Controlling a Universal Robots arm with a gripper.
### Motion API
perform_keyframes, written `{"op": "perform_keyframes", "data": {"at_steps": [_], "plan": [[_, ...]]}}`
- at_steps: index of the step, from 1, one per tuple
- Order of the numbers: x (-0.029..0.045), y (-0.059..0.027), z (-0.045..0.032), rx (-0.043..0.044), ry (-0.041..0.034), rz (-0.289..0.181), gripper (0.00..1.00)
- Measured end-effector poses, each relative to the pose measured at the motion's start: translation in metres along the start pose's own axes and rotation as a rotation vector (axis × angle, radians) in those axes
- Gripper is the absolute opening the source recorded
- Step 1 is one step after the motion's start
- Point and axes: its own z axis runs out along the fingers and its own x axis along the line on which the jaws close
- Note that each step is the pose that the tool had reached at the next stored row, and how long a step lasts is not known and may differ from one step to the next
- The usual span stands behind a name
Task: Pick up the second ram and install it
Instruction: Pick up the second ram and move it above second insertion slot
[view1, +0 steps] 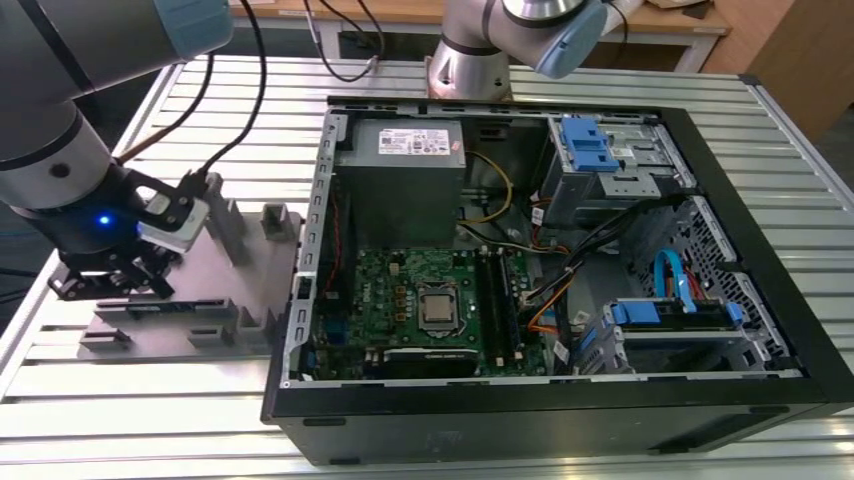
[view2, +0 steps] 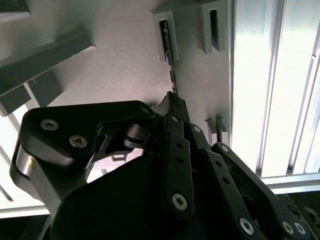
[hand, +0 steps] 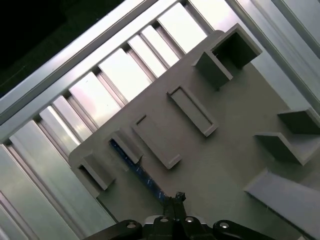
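Gripping one end of the ram (hand: 134, 164), the gripper (view2: 172, 100) has its jaws drawn together on the thin board edge, as seen in both wrist views. The ram sits edge-up in the holders of the grey fixture plate (view1: 200, 290), on the exterior view's left, beside the open case (view1: 534, 410). Step in hand, as judged: pick-up, lift not yet made. Extraction calls for a straight pull clear of the holders, without twisting.
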Motion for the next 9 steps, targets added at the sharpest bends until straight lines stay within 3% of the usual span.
{"op": "perform_keyframes", "data": {"at_steps": [9], "plan": [[0.0, 0.0, 0.0, -0.0022, 0.0014, -0.093, 0.07]]}}
